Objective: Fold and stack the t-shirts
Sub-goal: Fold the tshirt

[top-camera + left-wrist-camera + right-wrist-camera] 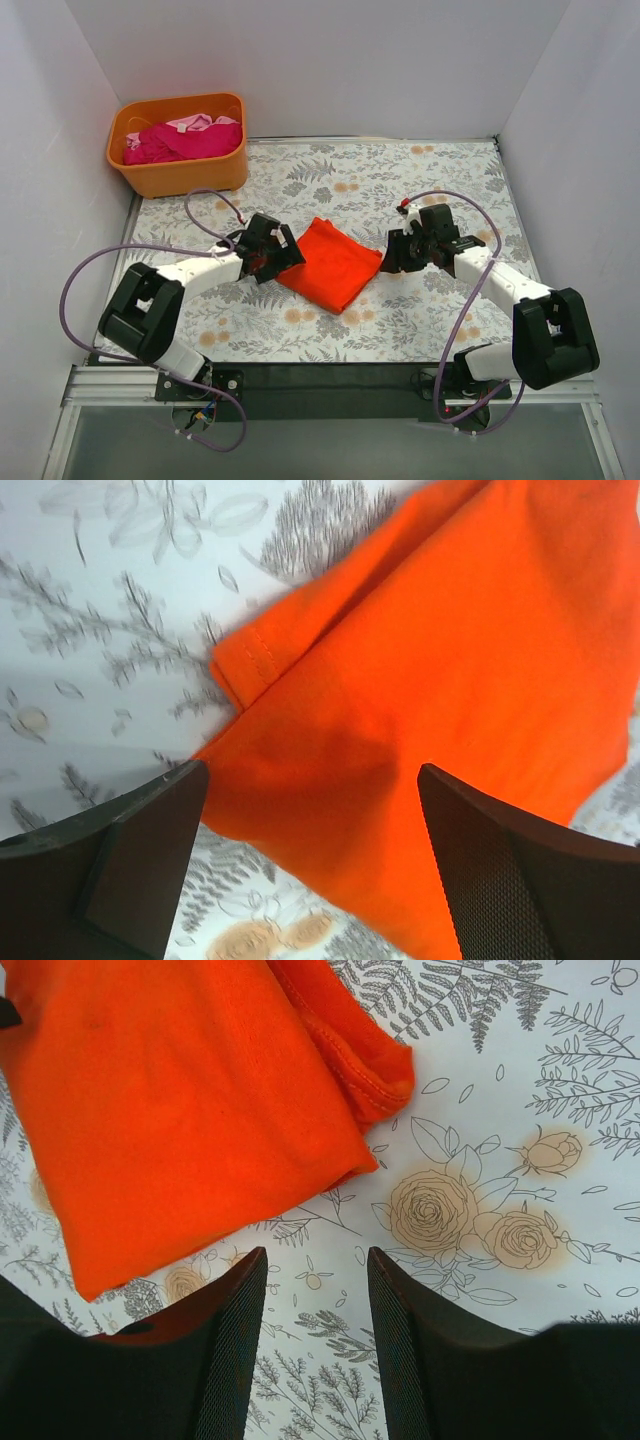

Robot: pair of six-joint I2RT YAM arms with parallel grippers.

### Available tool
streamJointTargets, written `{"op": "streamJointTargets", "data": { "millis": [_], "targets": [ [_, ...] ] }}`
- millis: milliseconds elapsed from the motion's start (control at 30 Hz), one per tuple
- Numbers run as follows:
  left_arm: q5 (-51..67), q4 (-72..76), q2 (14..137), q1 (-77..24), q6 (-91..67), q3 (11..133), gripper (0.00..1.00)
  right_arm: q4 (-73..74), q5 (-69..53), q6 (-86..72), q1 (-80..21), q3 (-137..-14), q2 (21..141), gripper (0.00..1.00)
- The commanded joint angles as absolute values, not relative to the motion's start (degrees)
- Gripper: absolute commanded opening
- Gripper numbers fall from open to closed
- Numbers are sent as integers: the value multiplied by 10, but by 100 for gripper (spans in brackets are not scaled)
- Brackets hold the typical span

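Note:
A bright orange-red t-shirt [332, 262] lies folded into a small square on the floral cloth at mid-table. My left gripper [281, 252] stands open over its left edge, and the shirt [420, 710] shows between the wide-apart fingers with nothing pinched. On the shirt's right side my right gripper [393, 256] is open above bare cloth, just short of the shirt's [190, 1110] edge and hemmed sleeve. More t-shirts, a magenta pink one [180, 143] and a pale pink one [194, 123], lie bundled in the tub at the back left.
The rigid orange plastic tub [190, 172] stands at the back left corner on the floral tablecloth [400, 180]. White walls enclose the table on three sides. Purple cables loop from both arms.

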State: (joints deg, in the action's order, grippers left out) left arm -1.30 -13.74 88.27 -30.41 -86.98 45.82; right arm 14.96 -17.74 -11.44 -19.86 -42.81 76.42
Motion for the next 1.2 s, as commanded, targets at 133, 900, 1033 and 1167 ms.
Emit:
{"op": "streamJointTargets", "data": {
  "millis": [133, 900, 1033, 1167],
  "targets": [
    [77, -170, 802, -394, -1005, 421, 79, 107, -228, -113, -155, -441, 762, 44],
    [26, -79, 921, -301, -630, 572, 80, 5, -366, -59, -91, -526, 956, 46],
    [48, -60, 954, -297, -598, 579, 77, 5, -392, -47, -91, -537, 992, 46],
    [68, -45, 966, -294, -583, 583, 72, -17, -404, -39, -91, -547, 1011, 45]
  ]
}}
